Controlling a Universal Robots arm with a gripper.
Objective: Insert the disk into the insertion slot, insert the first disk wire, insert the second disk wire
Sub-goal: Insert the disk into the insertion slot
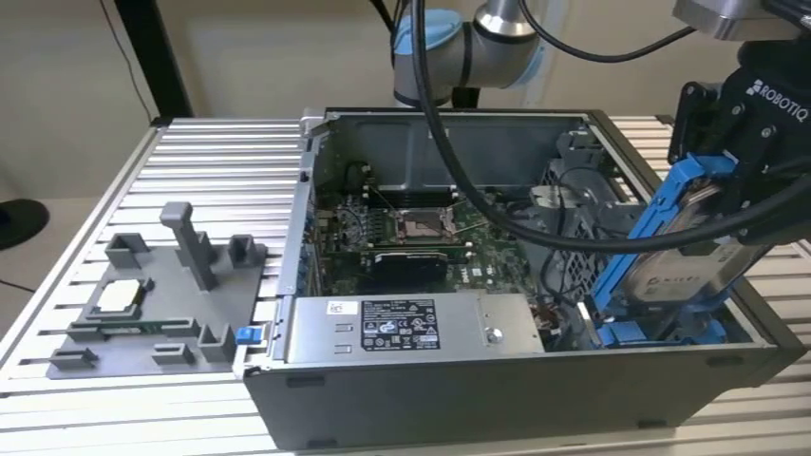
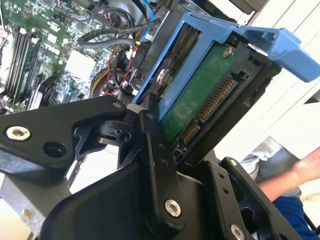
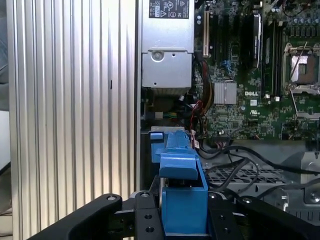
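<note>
My gripper [image 1: 732,195] is shut on the disk [image 1: 688,277], a silver-grey drive in a bright blue carrier frame [image 1: 662,214]. The disk hangs steeply tilted, its lower end dipping into the insertion slot [image 1: 662,334] at the case's front corner on the exterior view's right. In the second wrist view a black finger [image 2: 150,125] presses the carrier beside the disk's green circuit board [image 2: 200,95] and connector. In the first wrist view the blue carrier [image 3: 180,170] sits between the fingers [image 3: 145,215]. Black cables [image 3: 235,150] lie by the bay; which are the disk wires I cannot tell.
The open case holds a motherboard [image 1: 405,228], a labelled grey power-supply box [image 1: 419,328] at the front and a perforated cage [image 1: 595,237]. The arm's black cable [image 1: 476,180] hangs across the case. A grey fixture plate [image 1: 152,304] lies on the exterior view's left. A person's hand [image 2: 305,170] is close by.
</note>
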